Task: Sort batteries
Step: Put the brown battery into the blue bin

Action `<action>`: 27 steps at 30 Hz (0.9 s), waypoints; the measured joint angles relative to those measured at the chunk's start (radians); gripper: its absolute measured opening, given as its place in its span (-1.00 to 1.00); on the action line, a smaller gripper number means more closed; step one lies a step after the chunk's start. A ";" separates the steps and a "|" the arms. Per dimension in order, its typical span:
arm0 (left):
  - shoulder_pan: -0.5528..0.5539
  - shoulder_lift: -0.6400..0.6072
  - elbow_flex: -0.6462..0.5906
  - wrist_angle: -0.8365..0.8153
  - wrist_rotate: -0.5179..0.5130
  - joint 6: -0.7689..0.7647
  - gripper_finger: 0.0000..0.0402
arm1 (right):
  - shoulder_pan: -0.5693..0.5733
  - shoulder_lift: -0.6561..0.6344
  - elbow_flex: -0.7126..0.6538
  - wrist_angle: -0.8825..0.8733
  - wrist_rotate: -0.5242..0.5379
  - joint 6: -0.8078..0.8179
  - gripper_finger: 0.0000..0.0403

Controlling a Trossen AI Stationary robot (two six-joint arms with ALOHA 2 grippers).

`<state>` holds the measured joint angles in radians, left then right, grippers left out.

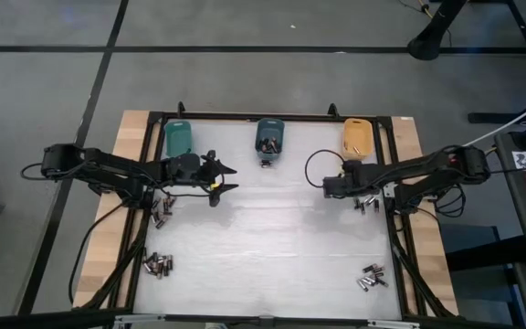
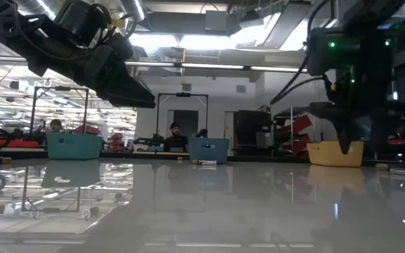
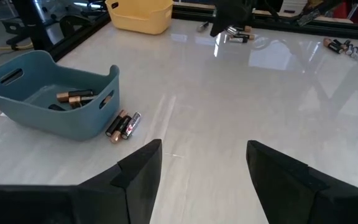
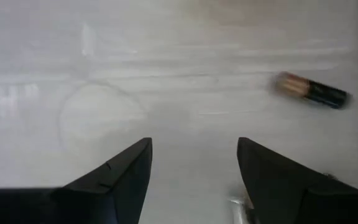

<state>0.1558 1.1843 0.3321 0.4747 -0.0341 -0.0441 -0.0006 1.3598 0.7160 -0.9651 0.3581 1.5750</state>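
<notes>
Batteries lie in small heaps on the white table: near the left arm (image 1: 162,209), at the near left (image 1: 158,265), at the near right (image 1: 373,277), and beside my right gripper (image 1: 365,201). My left gripper (image 3: 204,162) is open and hovers level above the table, between the teal bin (image 1: 179,137) and the blue bin (image 3: 48,99). The blue bin holds a few batteries (image 3: 73,97), and more lie against its wall (image 3: 124,124). My right gripper (image 4: 194,158) is open and points down at bare table. One dark, copper-banded battery (image 4: 312,91) lies off to its side.
The orange bin (image 1: 356,137) stands at the far right, in line with the other two bins along the far edge. A black frame (image 1: 245,116) borders the table. The middle of the table (image 1: 272,238) is bare. People sit in the room beyond (image 2: 176,137).
</notes>
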 joint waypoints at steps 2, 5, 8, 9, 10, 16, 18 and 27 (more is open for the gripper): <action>0.000 0.000 0.000 0.000 0.000 0.000 0.11 | -0.008 0.000 0.023 -0.076 0.005 -0.059 0.17; 0.000 0.000 0.000 0.000 0.000 0.000 0.11 | -0.051 0.000 0.051 -0.157 -0.012 -0.170 0.17; 0.000 0.000 0.000 0.000 0.000 0.000 0.11 | -0.118 0.000 0.068 -0.172 -0.066 -0.280 0.17; 0.000 0.000 0.000 0.000 0.000 -0.001 0.11 | -0.143 0.000 0.075 -0.168 -0.077 -0.313 0.17; 0.000 0.000 0.000 0.000 0.000 -0.001 0.11 | -0.170 0.000 0.080 -0.165 -0.086 -0.350 0.17; 0.000 0.000 0.000 0.003 0.000 -0.006 0.11 | -0.345 0.000 0.115 -0.162 -0.095 -0.629 0.17; 0.000 0.000 0.000 0.006 0.000 -0.007 0.11 | -0.400 0.000 0.117 -0.155 -0.086 -0.757 0.17; 0.000 0.000 0.000 0.008 0.000 -0.008 0.11 | -0.576 0.000 0.117 -0.150 -0.111 -0.930 0.17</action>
<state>0.1556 1.1839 0.3321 0.4828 -0.0341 -0.0525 -0.5767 1.3595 0.8326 -1.1155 0.2467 0.6450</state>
